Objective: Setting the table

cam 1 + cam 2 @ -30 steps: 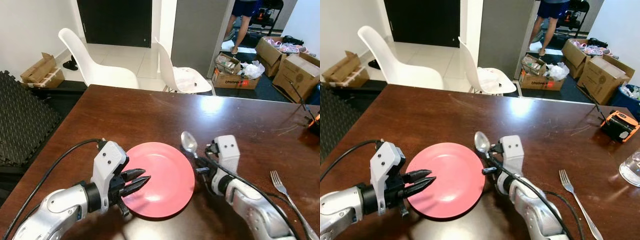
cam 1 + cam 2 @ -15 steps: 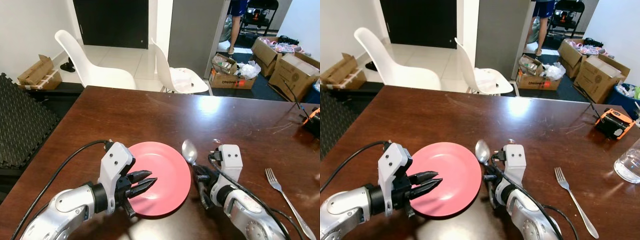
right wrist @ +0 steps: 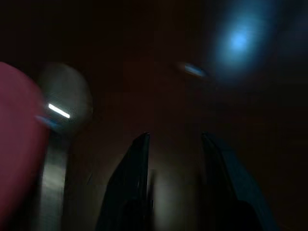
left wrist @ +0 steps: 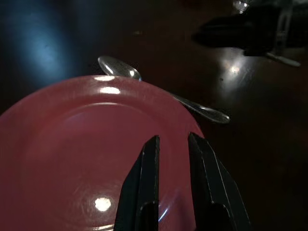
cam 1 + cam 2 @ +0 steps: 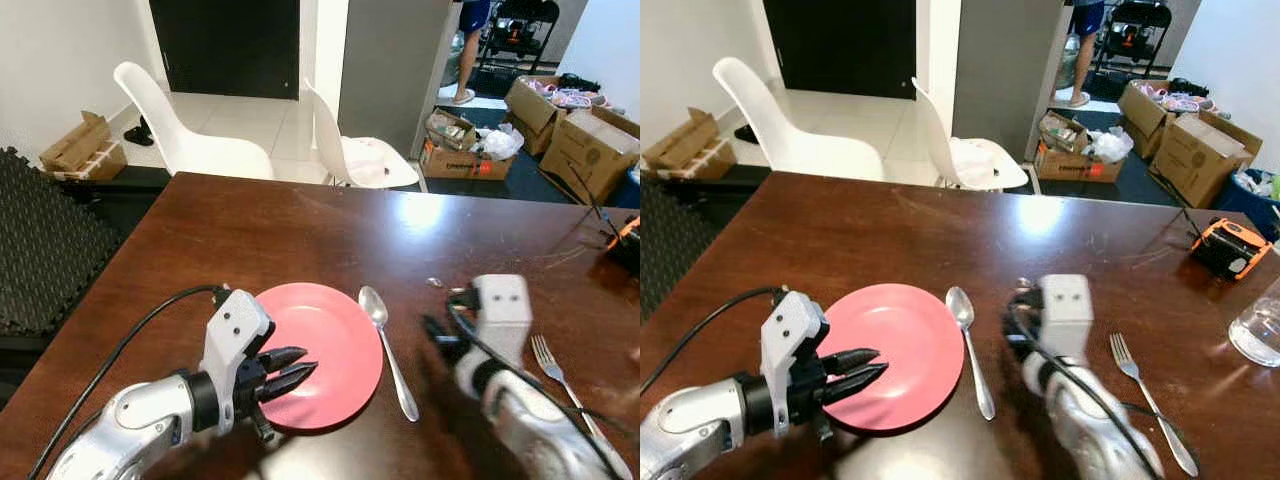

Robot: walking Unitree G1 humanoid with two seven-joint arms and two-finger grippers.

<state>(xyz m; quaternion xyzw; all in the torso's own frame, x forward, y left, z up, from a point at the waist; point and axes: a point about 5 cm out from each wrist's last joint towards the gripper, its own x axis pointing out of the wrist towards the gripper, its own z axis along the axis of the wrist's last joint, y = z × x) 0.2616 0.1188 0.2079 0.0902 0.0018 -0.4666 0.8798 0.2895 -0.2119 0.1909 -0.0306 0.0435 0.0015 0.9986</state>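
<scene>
1. Pink is the plate point(image 5: 320, 350), and it lies flat on the dark brown wooden table point(image 5: 300, 230), near the robot.
2. Just beside the plate, on the robot's right, lies a shiny metal spoon point(image 5: 388, 347). Its round bowl points away from the robot. Nothing holds it.
3. On the right side of the table lies a metal fork point(image 5: 1148, 400), well apart from the spoon.
4. Between the spoon and the fork is the right gripper point(image 3: 175, 144). It looks blurry. In the right wrist view its two black fingers stand apart with nothing between them, over the dark table, and the spoon is off to one side.
5. Over the near edge of the plate is the left gripper point(image 4: 172, 144). Its two fingers point(image 5: 285, 368) are a little bit apart, and they hold nothing.
6. At the far right of the table sit an orange and black thing point(image 5: 1231, 248) and a clear glass point(image 5: 1260, 335).
7. Past the table stand two white chairs point(image 5: 190, 130).
8. Cardboard boxes point(image 5: 1205, 150) sit on the floor farther back, and a person's legs point(image 5: 1082, 50) show near them.
</scene>
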